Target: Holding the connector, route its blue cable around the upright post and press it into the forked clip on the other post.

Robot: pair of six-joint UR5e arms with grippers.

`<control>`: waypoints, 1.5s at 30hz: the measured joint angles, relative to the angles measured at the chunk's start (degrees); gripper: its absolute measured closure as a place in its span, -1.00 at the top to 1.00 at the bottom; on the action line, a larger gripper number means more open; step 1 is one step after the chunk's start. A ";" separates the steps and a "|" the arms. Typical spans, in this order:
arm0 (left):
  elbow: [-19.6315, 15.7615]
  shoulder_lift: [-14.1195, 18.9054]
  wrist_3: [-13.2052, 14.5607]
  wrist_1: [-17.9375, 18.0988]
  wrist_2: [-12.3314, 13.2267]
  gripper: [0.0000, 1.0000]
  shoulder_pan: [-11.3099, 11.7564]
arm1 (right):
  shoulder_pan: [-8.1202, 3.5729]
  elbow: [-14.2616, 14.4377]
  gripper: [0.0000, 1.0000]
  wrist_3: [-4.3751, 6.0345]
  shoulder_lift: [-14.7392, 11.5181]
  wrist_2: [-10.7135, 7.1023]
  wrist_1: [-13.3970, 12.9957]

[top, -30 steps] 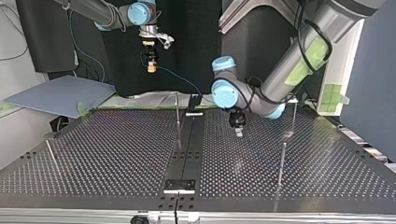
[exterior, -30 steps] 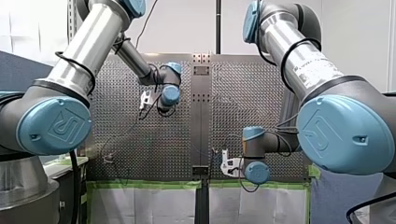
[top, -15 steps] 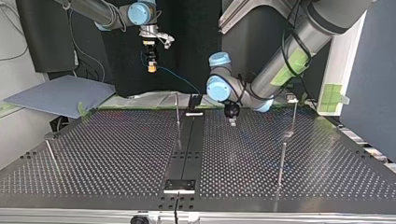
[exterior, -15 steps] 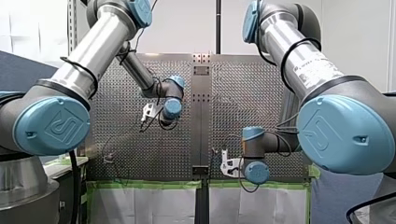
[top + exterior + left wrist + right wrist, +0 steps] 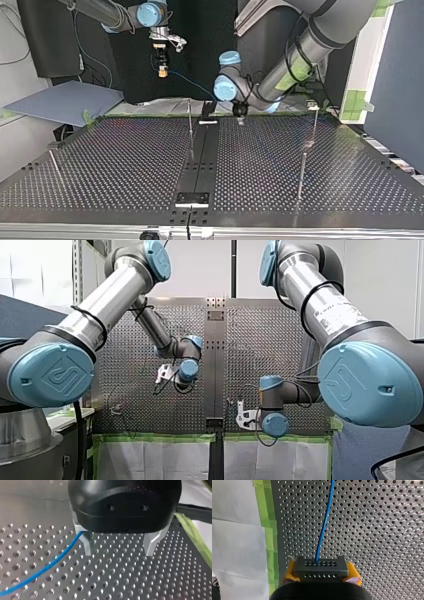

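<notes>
Perforated dark metal makes up the table (image 5: 125,165), split by a smooth centre rail (image 5: 200,160). Green tape (image 5: 265,517) edges it, and white sheets (image 5: 234,542) lie beyond the tape. A black backdrop (image 5: 125,65) stands behind my right arm, and a grey board (image 5: 65,102) lies off the table's corner, to the side of that arm's pincer.

By count: two arms, two pincers, one connector, one blue cable, and four thin posts in the top view.

My right pincer (image 5: 161,67) hangs well above the table, its yellow pads (image 5: 353,573) clenched on the dark connector (image 5: 320,566). The blue cable (image 5: 324,525) leaves the connector's face straight ahead of that pincer and runs on over the holes.

My left pincer (image 5: 120,547) is released: its two metal fingers (image 5: 87,543) stand apart just above the surface, with only bare table between them. The cable passes just outside one finger; whether it touches I cannot tell.

The nearest post (image 5: 190,120) stands beside the left pincer, across the rail. Two posts (image 5: 301,172) stand well apart on the pincer's other side, and a fourth post (image 5: 54,162) leans far beyond the rail.

Since half a second ago my left pincer has drawn back toward the arms' edge of the table and nearer the rail; a second ago it was further out still. My right pincer and the connector are where they were.
</notes>
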 joint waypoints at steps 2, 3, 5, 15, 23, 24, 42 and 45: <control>-0.03 -0.16 -0.10 0.18 0.09 1.00 -0.36 | 0.00 -0.01 -1.00 0.03 0.00 0.00 -0.10; -0.04 -0.30 -0.14 0.21 0.11 1.00 -0.51 | 0.00 -0.02 -1.00 0.05 0.00 0.00 -0.13; -0.05 -0.72 -0.18 0.28 0.18 1.00 -0.84 | 0.00 -0.02 -1.00 0.09 0.00 0.00 -0.18; -0.06 -4.59 -1.50 1.43 1.88 1.00 -2.37 | 0.00 -0.03 -1.00 0.10 0.00 0.00 -0.31; -0.06 -5.84 -3.79 2.31 4.41 1.00 -3.36 | -0.05 -0.53 -1.00 0.12 -0.01 -0.72 0.12; -0.06 -5.85 -4.16 2.35 4.70 1.00 -3.50 | -0.08 -0.56 -1.00 0.12 0.00 -0.86 0.15; 0.70 -9.38 -8.15 3.91 7.58 1.00 -6.32 | -0.46 -1.42 -1.00 0.21 0.00 -4.49 0.68; 0.77 -9.52 -9.08 4.10 8.11 1.00 -6.74 | -0.49 -1.45 -1.00 0.21 0.00 -4.74 0.73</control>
